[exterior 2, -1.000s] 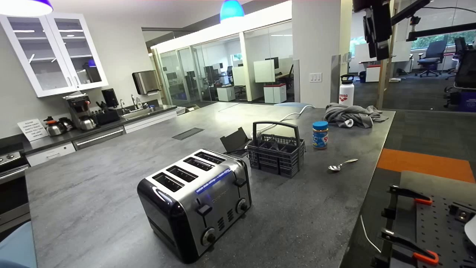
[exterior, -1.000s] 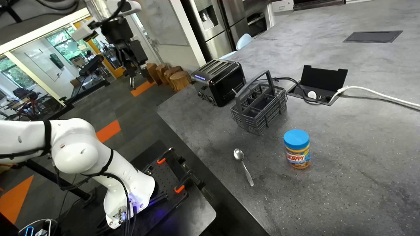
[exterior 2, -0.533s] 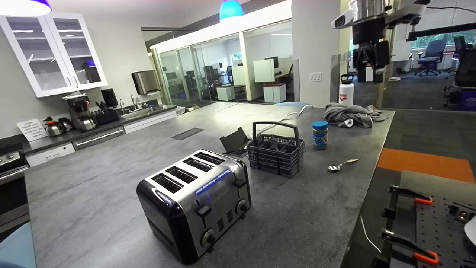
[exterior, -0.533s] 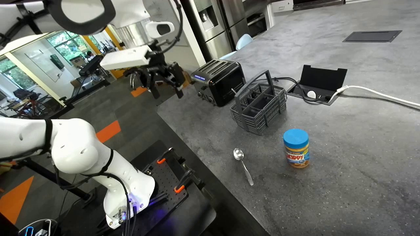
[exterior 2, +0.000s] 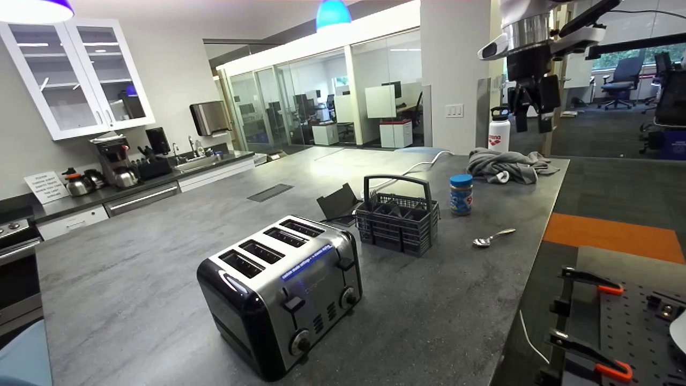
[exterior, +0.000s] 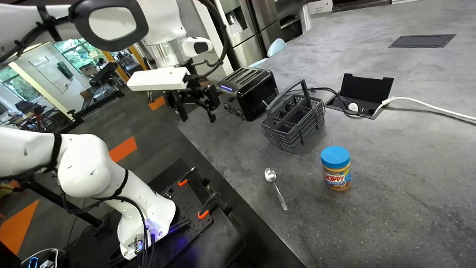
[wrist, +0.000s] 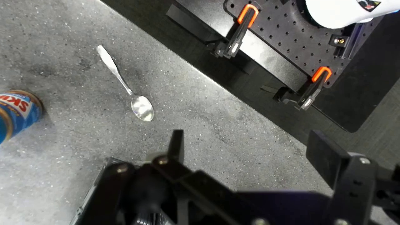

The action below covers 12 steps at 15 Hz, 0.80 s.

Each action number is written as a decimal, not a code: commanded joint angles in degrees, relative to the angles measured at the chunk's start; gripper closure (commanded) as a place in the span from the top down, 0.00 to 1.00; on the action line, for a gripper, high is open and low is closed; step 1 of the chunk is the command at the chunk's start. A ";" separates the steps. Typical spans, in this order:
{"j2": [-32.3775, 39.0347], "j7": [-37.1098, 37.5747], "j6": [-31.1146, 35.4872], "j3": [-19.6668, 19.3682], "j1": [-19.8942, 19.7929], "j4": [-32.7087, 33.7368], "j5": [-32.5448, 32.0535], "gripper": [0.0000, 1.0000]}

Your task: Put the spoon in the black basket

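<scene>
The small silver spoon [exterior: 271,175] lies flat on the grey countertop in both exterior views [exterior 2: 482,242] and in the wrist view [wrist: 141,107]. The black basket [exterior: 303,130] stands upright behind it, with slatted sides and a centre handle; it also shows in an exterior view [exterior 2: 396,230]. My gripper [exterior: 198,115] hangs in the air over the counter's edge near the toaster, also seen in an exterior view [exterior 2: 532,127]. It is open and empty in the wrist view [wrist: 248,145], with bare counter between its fingers. A dark object at the lower left there is mostly hidden; I cannot tell which.
The black and silver toaster [exterior: 256,95] [exterior 2: 278,300] stands close to the basket. A blue-lidded jar [exterior: 335,169] [exterior 2: 461,195] [wrist: 23,112] stands near the spoon. A low black tray [exterior: 366,91] with a white cable lies behind. Orange-tipped clamps [wrist: 236,34] line the robot's mount.
My gripper has come down and moved right in an exterior view, nearer the counter and toaster. Its wrist has turned, so both fingers now show spread. The spoon, basket and jar have not moved.
</scene>
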 commanded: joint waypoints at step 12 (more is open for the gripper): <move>11.69 -46.23 39.56 -10.32 -7.19 -13.17 -6.74 1.00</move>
